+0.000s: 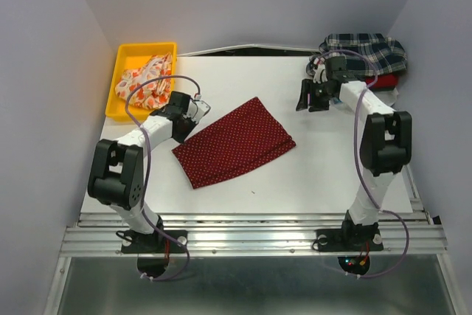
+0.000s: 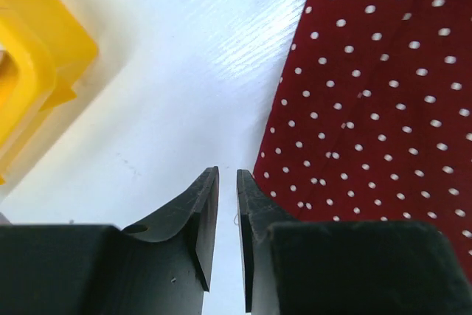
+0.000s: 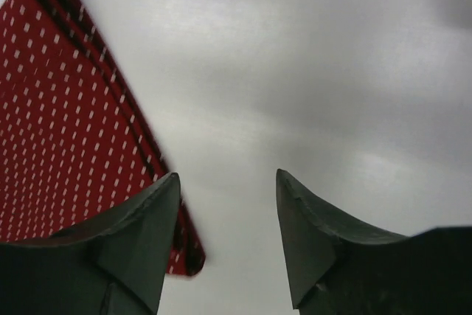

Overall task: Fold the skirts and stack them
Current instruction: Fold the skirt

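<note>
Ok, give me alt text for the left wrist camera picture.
The left gripper, its black fingers nearly closed and empty, points at a white table. A dark red skirt with white dots lies just right of it; a yellow bin corner shows upper left.

- You've got white link tubes and bulky black joint housings on left arm (image 1: 122,175) and right arm (image 1: 380,145).
- Lavender cable (image 1: 130,105) loops along each.
- The left gripper (image 2: 227,175) and right gripper (image 3: 228,178) have matte black fingers tapering to points.
- Red and green lights on right base (image 1: 354,262).
</note>
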